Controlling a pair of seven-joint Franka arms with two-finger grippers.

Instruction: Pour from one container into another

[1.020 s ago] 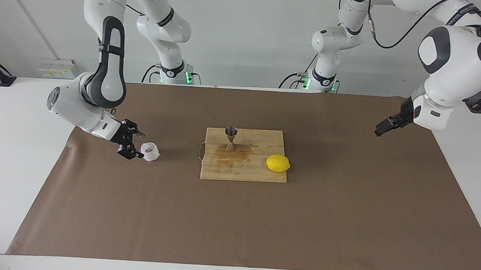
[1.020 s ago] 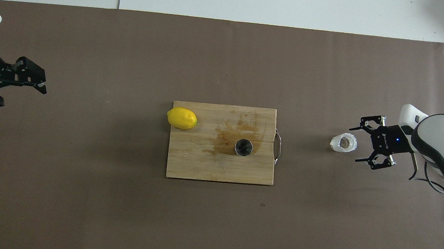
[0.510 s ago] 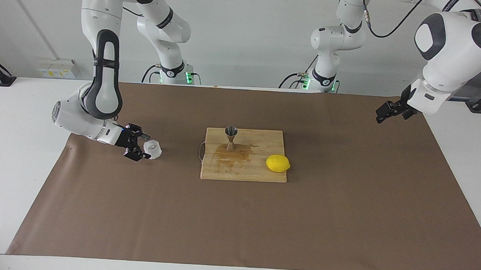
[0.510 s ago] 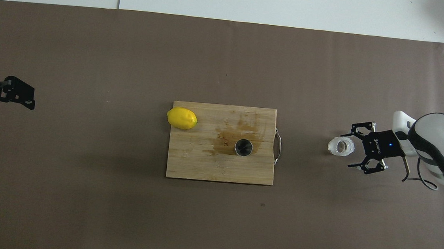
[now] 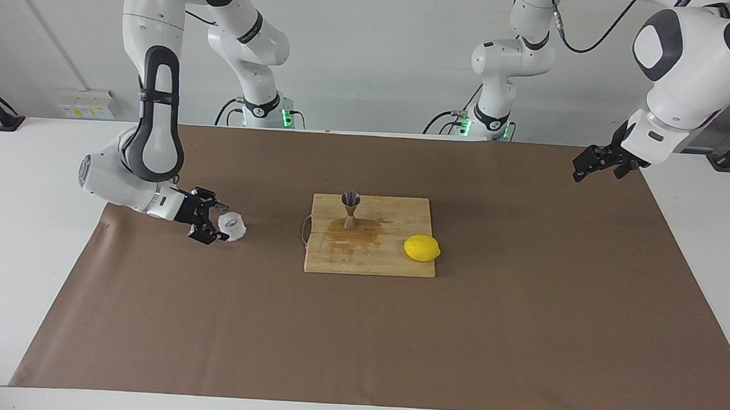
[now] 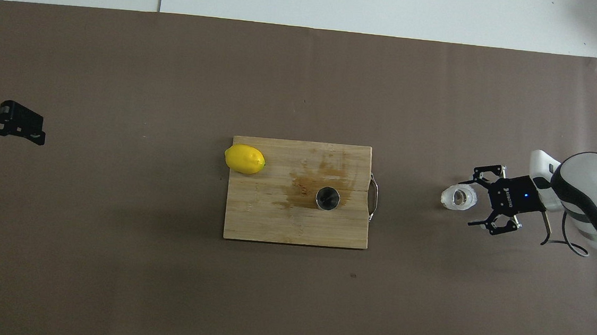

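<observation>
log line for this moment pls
right gripper: open, beside cup | left gripper: waits | jigger: upright on cutting board

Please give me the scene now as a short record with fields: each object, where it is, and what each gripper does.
cup: on the brown paper, toward the right arm's end, upright
jigger: upright on the board, by a stain
lemon: on the board, at the edge toward the left arm's end
right gripper: open, low beside the cup, not closed on it
left gripper: in the air over the paper's edge, waits
</observation>
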